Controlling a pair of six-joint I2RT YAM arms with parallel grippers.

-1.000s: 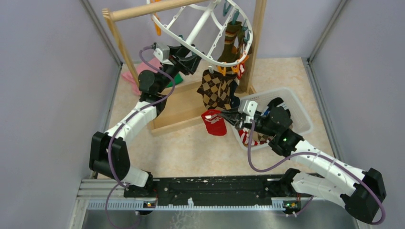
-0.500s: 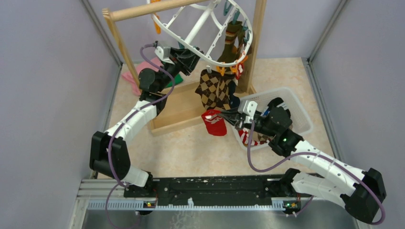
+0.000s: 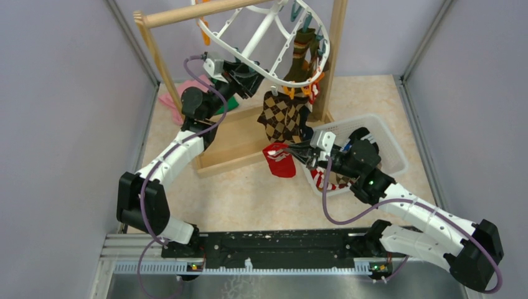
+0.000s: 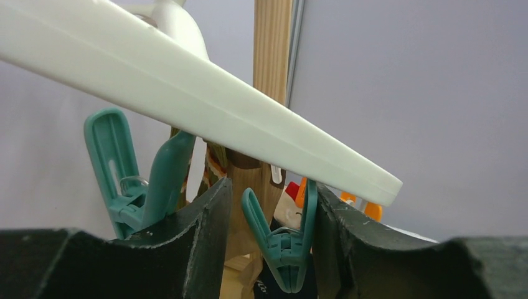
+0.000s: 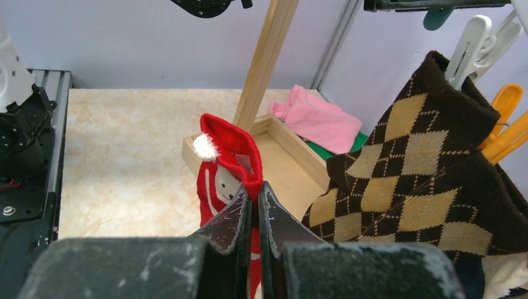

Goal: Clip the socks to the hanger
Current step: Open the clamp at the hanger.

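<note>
Right gripper: lowest and nearest; fingers pressed together on the cuff of the red sock, held out above the table beside the basket.
Red sock: red with a white pompom; dangles from the right gripper, just below the argyle sock, not on the hanger.
Basket: white, perforated, on the table under the right forearm; fabric inside is mostly hidden by the arm.
Rack base: shallow wooden tray on the table.
Argyle sock: brown diamonds; hangs from the hanger's near rim among orange clips, above the rack base.
Left gripper: raised under the hanger's rim; fingers parted either side of a teal clip, one clip handle against one finger, a gap at the other.
Teal clip: hangs between the left fingers; not squeezed.
Second teal clip: just outside those fingers.
Hanger: white oval frame, tilted, up by the wooden pole.
Brown-green striped sock: clipped at the hanger's right rim.
Pink cloth: far left, behind the rack.
</note>
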